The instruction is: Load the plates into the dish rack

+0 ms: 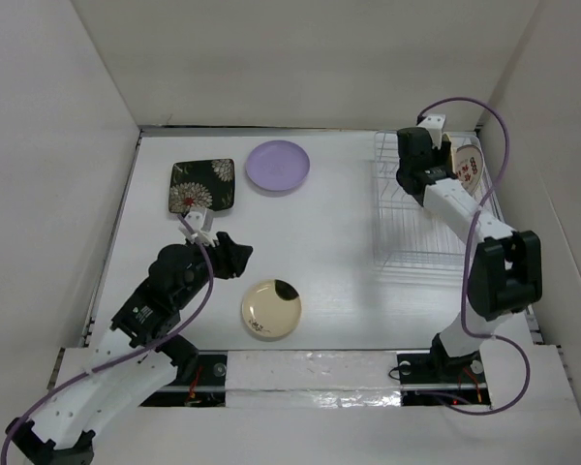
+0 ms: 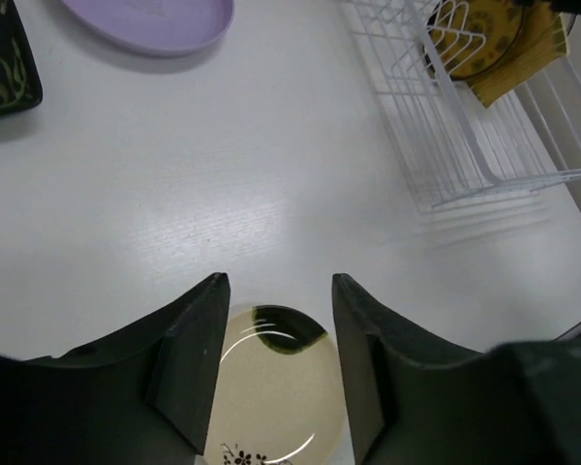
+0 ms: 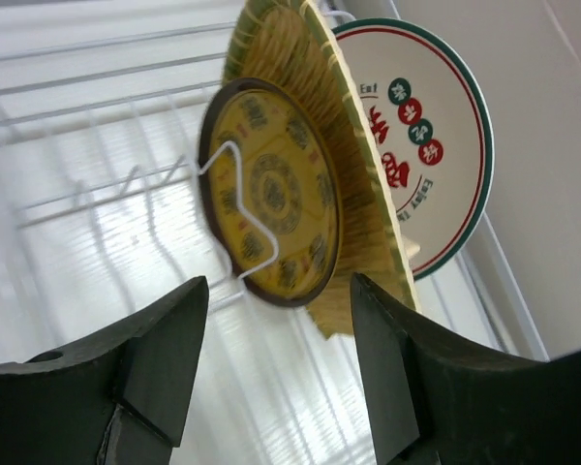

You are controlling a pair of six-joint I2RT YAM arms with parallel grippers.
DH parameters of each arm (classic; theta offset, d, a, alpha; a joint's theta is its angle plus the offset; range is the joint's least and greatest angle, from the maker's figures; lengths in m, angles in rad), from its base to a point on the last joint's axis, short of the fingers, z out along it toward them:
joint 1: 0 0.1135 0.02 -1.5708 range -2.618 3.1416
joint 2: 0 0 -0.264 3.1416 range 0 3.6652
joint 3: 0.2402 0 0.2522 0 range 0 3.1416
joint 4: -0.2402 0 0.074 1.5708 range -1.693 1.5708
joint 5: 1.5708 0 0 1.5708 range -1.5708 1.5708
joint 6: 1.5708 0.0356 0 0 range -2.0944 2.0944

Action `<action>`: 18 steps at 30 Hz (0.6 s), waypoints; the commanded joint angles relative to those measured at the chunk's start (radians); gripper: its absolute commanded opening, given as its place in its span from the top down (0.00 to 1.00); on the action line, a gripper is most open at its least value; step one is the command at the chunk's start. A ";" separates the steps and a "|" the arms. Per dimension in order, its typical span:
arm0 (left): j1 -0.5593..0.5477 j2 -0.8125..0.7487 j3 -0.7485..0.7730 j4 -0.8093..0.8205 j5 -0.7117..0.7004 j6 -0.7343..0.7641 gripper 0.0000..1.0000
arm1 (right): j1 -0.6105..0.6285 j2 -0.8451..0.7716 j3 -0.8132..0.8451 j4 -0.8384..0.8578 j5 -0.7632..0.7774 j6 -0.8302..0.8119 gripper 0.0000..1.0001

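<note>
A cream plate with a black patch (image 1: 271, 309) lies flat on the table. My left gripper (image 1: 234, 257) hovers just up-left of it, open, and the plate (image 2: 271, 387) shows between the fingers without touching them. In the white dish rack (image 1: 416, 228) three plates stand on edge at its far right end: brown-gold (image 3: 271, 194), yellow woven (image 3: 363, 252) and white with red marks (image 3: 431, 136). My right gripper (image 3: 279, 286) is open just short of the brown-gold plate, holding nothing. A lilac round plate (image 1: 278, 166) and a black floral square plate (image 1: 202, 184) lie at the back left.
White walls enclose the table on three sides. The rack (image 2: 465, 145) stands against the right wall, with bare wire slots along its near part. The right arm (image 1: 484, 262) reaches over the rack's right edge.
</note>
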 commanded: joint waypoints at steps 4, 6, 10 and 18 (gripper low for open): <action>-0.005 0.114 0.031 0.012 -0.021 -0.051 0.72 | 0.169 -0.324 -0.154 0.126 -0.224 0.141 0.39; -0.005 0.140 0.047 0.001 -0.029 -0.056 0.84 | 0.262 -0.427 -0.264 0.189 -0.344 0.176 0.66; -0.005 0.199 0.103 -0.037 -0.053 -0.059 0.94 | 0.420 -0.492 -0.439 0.266 -0.790 0.248 1.00; -0.005 0.194 0.197 -0.013 -0.096 -0.064 0.91 | 0.600 -0.366 -0.648 0.422 -0.972 0.380 0.30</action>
